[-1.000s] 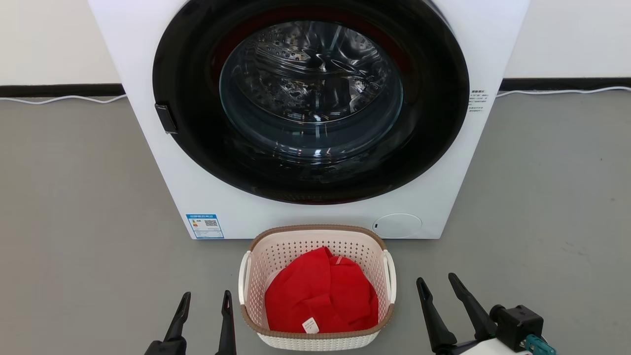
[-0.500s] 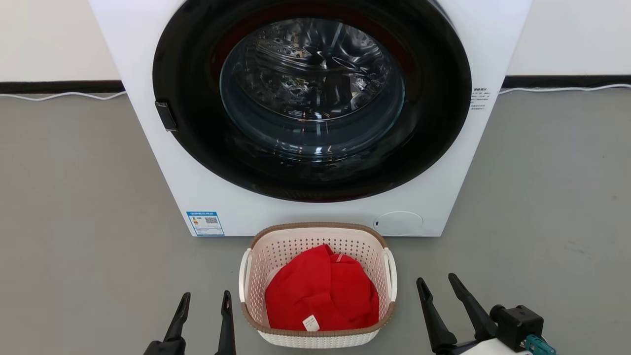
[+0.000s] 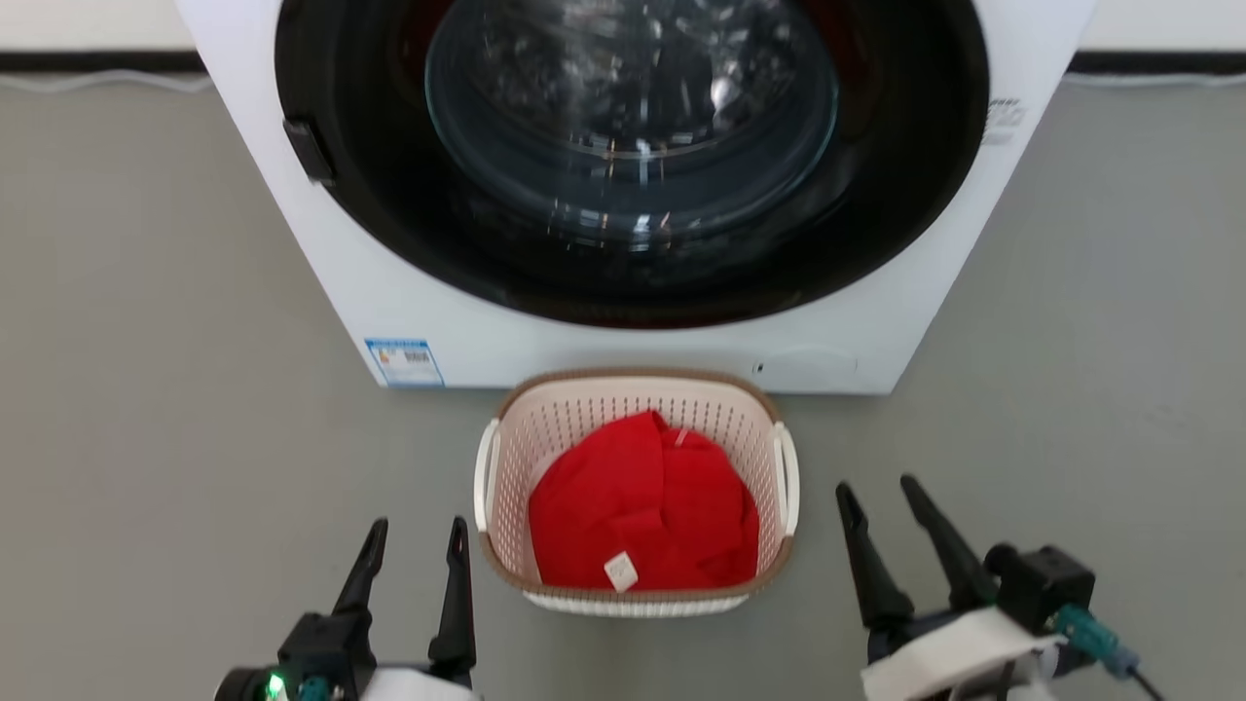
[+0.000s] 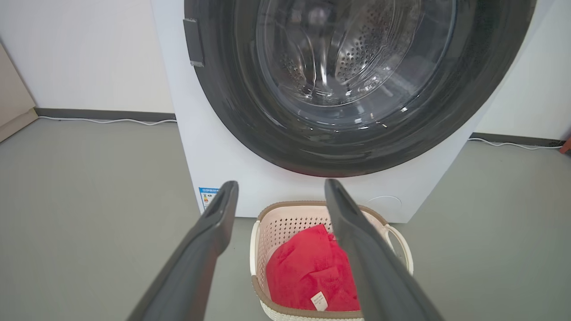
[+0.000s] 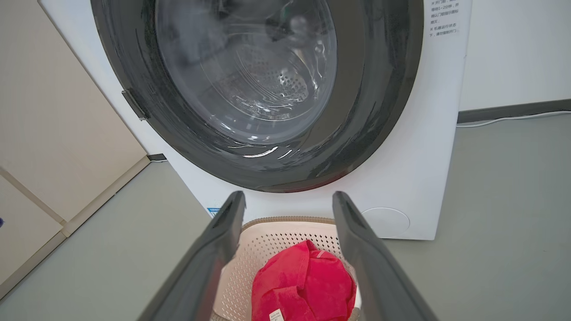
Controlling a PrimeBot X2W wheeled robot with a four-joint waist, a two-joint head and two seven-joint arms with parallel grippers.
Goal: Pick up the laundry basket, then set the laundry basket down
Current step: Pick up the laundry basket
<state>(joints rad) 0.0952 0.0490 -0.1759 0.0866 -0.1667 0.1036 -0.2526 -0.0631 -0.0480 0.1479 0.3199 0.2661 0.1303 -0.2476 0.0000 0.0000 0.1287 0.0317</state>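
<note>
**A:** Two grippers in the head view, then. How do they sit?

**B:** Low in the picture. The left gripper [image 3: 418, 528] is at the lower left and the right gripper [image 3: 876, 485] at the lower right, both with fingers pointing up toward the washer [image 3: 604, 355]. Each pair is spread apart and grasps nothing. The right pair leans slightly leftward.

**A:** And the laundry basket?

**B:** The laundry basket [image 3: 623, 409] stands on the grey floor [image 3: 146, 389] between the two grippers, just in front of the washer, and neither one touches it. A red garment [image 3: 642, 506] lies inside, with a white tag [image 3: 619, 571] near the front rim.

**A:** Left wrist view?

**B:** Its two dark fingers rise wide apart with nothing between them. The basket sits low and beyond them. In the picture one finger crosses in front of the basket's side, while the other stands clear of the near white handle.

**A:** Right wrist view?

**B:** Again the fingers are parted and empty. The basket shows at the bottom edge, framed between them but farther off. The washer's round glass door is behind it, and a beige panel stands off to the side.
</note>
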